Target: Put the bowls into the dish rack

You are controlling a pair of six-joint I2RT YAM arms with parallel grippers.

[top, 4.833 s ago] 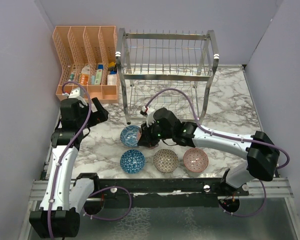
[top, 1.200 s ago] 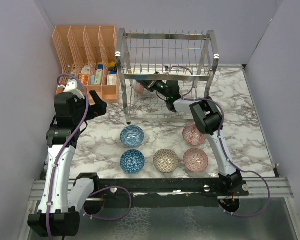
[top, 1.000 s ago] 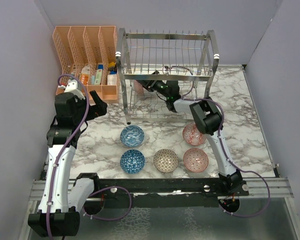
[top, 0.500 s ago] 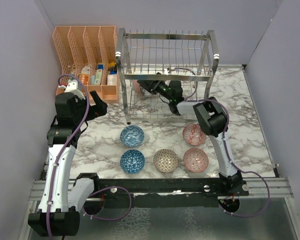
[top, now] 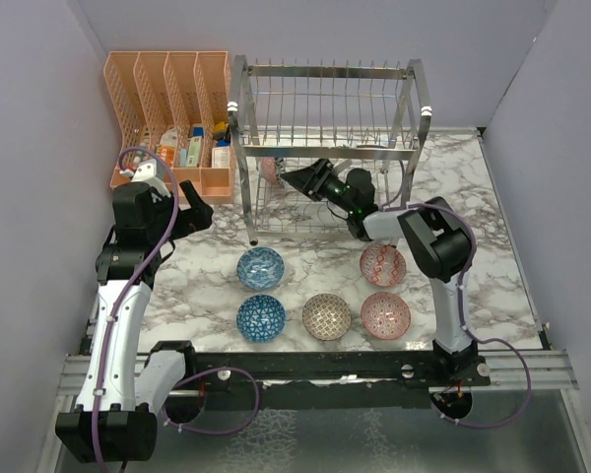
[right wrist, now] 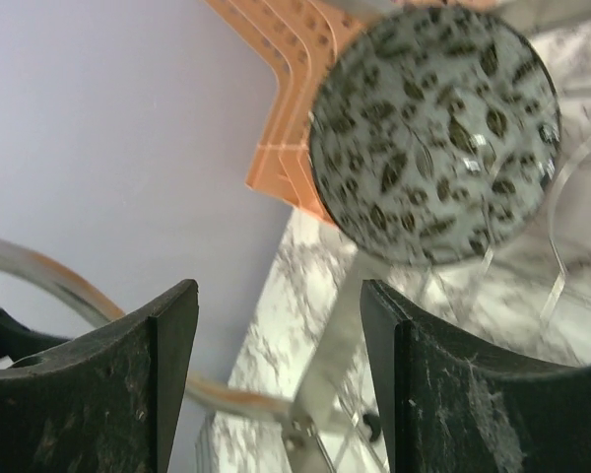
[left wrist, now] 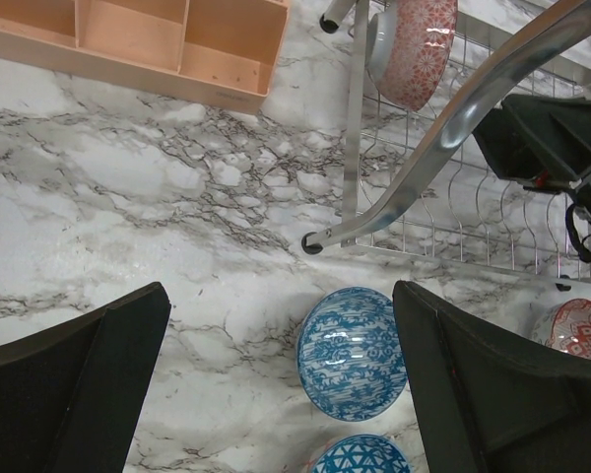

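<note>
The dish rack (top: 325,99) stands at the back of the table. One bowl (top: 269,166) stands on edge in its lower tier, at the left end. It has a red-patterned outside (left wrist: 414,44) and a dark-and-white leafy inside (right wrist: 433,133). My right gripper (top: 290,178) is inside the lower tier just right of that bowl, open and apart from it, with nothing between its fingers (right wrist: 281,296). Several bowls lie on the marble: two blue (top: 260,267) (top: 261,317), a brown-beige (top: 327,316) and two pink-red (top: 385,312) (top: 382,264). My left gripper (top: 192,215) hovers open above bare marble (left wrist: 279,296), left of the blue bowl (left wrist: 353,353).
An orange mesh file organizer (top: 172,108) holding small boxes stands at the back left, against the rack. The rack's front left leg (left wrist: 320,239) touches down near the blue bowl. Purple walls close in both sides.
My right gripper has opened and drawn back to the right, leaving the bowl standing in the rack's lower tier. The left arm has barely moved.
</note>
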